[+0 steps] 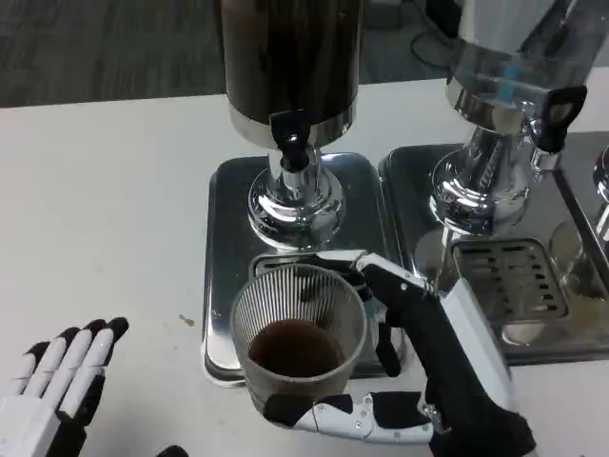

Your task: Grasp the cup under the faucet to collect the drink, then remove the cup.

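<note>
From my remote station, the white desk (105,200) spreads across the frame, carrying two steel drip trays side by side. The nearer tray (224,248), at centre, supports a tall dark drink dispenser (290,57) on a polished chrome pedestal (295,205), its black faucet (290,138) jutting forward at upper centre. A second dispenser (504,67), clear-bodied with its own black tap (554,114), stands on the neighbouring tray (419,171) at upper right, above a slotted grate (504,276).

At lower right, my robot's right hand (428,381) grips the ribbed translucent cup (298,338): one white-and-black finger curls around the cup's base from below, while others reach along its far rim. The cup sits at lower centre of the frame, over the front edge of the centre tray, below and forward of the faucet in the picture. Dark brown liquid (297,345) fills its lower part.

At lower left, the left hand (57,381) hovers above the desk, fingers extended and slightly apart, holding nothing, well apart from the cup.

A small brown speck (187,321) marks the desk just left of the centre tray.
</note>
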Robot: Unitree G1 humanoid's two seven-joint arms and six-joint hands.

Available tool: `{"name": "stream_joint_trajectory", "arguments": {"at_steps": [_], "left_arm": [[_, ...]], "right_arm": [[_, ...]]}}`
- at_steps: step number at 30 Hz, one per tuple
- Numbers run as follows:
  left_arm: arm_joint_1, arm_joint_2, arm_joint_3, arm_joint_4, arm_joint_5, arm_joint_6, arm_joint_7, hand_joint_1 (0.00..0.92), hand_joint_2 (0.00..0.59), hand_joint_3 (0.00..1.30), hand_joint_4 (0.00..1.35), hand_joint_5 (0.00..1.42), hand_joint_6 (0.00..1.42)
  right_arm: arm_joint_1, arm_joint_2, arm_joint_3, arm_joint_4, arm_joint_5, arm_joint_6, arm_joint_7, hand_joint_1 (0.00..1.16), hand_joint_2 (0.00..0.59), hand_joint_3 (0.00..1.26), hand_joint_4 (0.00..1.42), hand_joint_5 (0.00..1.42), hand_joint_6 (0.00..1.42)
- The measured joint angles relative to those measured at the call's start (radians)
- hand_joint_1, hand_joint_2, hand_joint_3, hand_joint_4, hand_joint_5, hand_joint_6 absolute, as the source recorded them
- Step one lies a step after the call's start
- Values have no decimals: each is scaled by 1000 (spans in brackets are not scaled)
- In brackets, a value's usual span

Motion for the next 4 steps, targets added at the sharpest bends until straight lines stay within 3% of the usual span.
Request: {"name": "stream_joint_trajectory", "arguments": {"at_steps": [4], "left_arm": [[-2,-6,-2,0,4,6,0,0,139,0,0,0,0]], "right_arm": [[5,9,-5,0,0,0,0,982,102,546,681,964,1368]]}}
